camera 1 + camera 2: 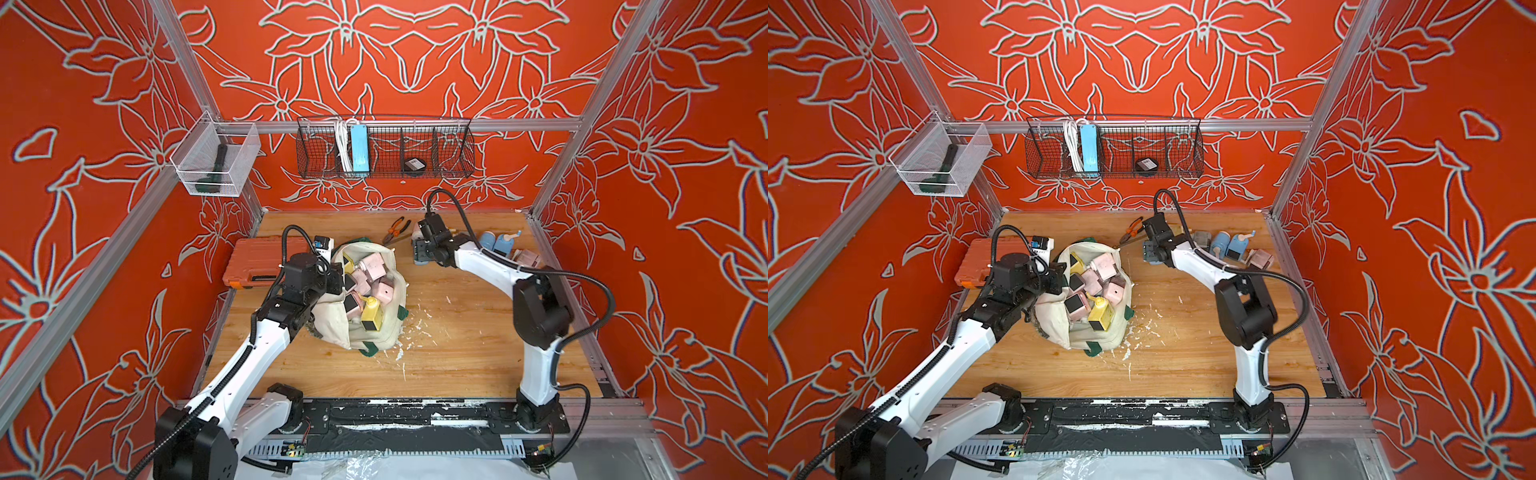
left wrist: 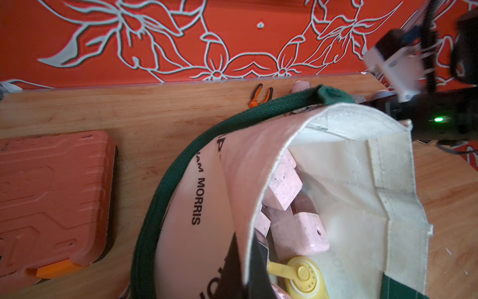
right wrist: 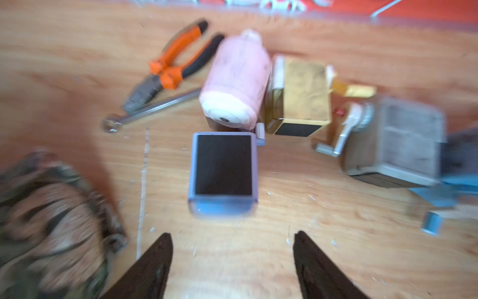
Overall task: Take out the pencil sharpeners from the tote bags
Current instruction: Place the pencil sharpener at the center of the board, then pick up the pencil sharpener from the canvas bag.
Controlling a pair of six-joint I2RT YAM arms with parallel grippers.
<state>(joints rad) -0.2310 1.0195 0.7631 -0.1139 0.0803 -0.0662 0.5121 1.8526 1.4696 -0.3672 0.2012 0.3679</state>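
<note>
Left gripper [image 2: 245,249]: jaws closed, tote bag [image 2: 344,165] rim canvas pinched between them. Bag slumped mid-table, mouth open. Pink and yellow pencil sharpeners [image 1: 376,268] seen piled inside.

Right gripper [image 3: 232,234]: fingers [image 3: 157,261] spread wide, nothing held or touched. Blue sharpener [image 3: 222,165] laid on table [image 3: 232,269] just ahead of fingertips. Pink, yellow and grey ones lined up beyond it, near back edge.

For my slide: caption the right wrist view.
Open right gripper facing a blue pencil sharpener on the table, pliers nearby.
</note>
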